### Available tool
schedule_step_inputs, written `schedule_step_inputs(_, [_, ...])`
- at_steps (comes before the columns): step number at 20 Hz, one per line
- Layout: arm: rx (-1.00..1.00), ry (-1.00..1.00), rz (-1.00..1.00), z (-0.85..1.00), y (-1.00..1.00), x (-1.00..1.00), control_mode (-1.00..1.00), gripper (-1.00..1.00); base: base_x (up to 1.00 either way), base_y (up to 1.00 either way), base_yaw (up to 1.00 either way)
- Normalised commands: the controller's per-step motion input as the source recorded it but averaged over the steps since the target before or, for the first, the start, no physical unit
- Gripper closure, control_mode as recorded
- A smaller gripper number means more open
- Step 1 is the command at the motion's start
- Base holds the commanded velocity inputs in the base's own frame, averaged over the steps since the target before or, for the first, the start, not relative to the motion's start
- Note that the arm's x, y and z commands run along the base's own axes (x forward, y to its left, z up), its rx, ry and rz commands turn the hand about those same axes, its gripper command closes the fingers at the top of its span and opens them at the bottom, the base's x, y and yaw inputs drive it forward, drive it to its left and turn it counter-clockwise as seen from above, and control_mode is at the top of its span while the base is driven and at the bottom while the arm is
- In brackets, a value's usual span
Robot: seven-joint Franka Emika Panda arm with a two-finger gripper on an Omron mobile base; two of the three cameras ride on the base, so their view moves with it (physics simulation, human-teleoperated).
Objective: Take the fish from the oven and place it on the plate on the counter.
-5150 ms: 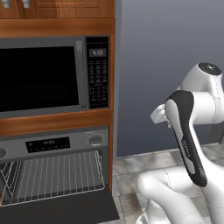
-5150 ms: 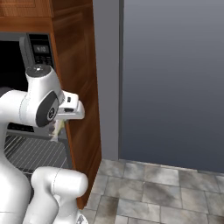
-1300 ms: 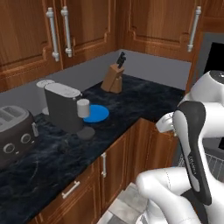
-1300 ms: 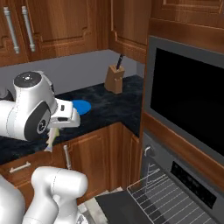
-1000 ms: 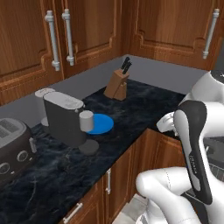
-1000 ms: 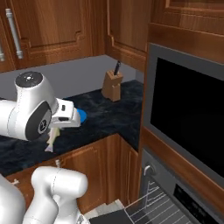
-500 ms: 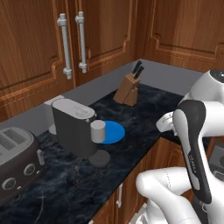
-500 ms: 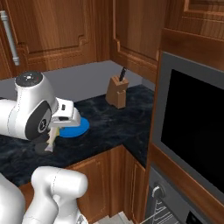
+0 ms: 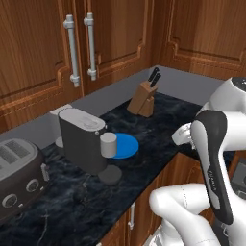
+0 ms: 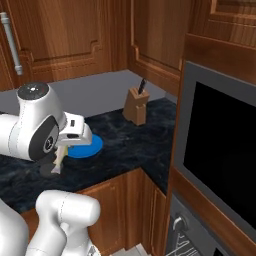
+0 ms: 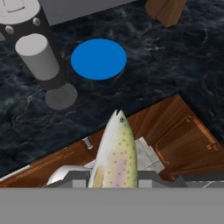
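My gripper [image 10: 62,148] is shut on the fish [image 10: 58,160], which hangs tail-down from it just in front of the counter's [image 10: 127,141] front edge. In the hand view the speckled cream fish [image 11: 114,151] points toward the counter [image 11: 175,65], over the wooden cabinet fronts. The blue plate [image 11: 99,58] lies flat on the black counter beyond the fish, and nothing is on it. The same plate [image 9: 123,145] sits beside the coffee machine [image 9: 81,139]. A corner of the oven [image 10: 187,232] with a knob shows at the lower right.
A grey spout juts out above the coffee machine's tray, left of the plate. A knife block [image 9: 142,98] stands at the back of the counter. A toaster [image 9: 17,173] sits at the far left. The microwave's dark window [image 10: 220,155] is to the right.
The whole scene has shifted as the base drove from the oven toward the counter. The plate and coffee machine now lie closer. The fish stays in the gripper.
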Motion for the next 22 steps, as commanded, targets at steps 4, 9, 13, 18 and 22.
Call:
schedule_step_inputs(4, [0.00, 0.00, 0.00, 0.00, 0.00, 0.00, 1.00, 1.00, 0.60, 0.00, 0.01])
schedule_step_inputs(9, [0.00, 0.00, 0.00, 0.00, 0.00, 0.00, 1.00, 1.00, 0.32, 0.00, 0.03])
schedule_step_inputs(13, [0.00, 0.00, 0.00, 0.00, 0.00, 0.00, 1.00, 1.00, 0.18, 0.00, 0.09])
schedule_step_inputs(18, [0.00, 0.00, 0.00, 0.00, 0.00, 0.00, 1.00, 1.00, 0.16, 0.00, 0.01])
schedule_step_inputs(22, [0.00, 0.00, 0.00, 0.00, 0.00, 0.14, -1.00, 1.00, 0.13, -0.01, 0.00])
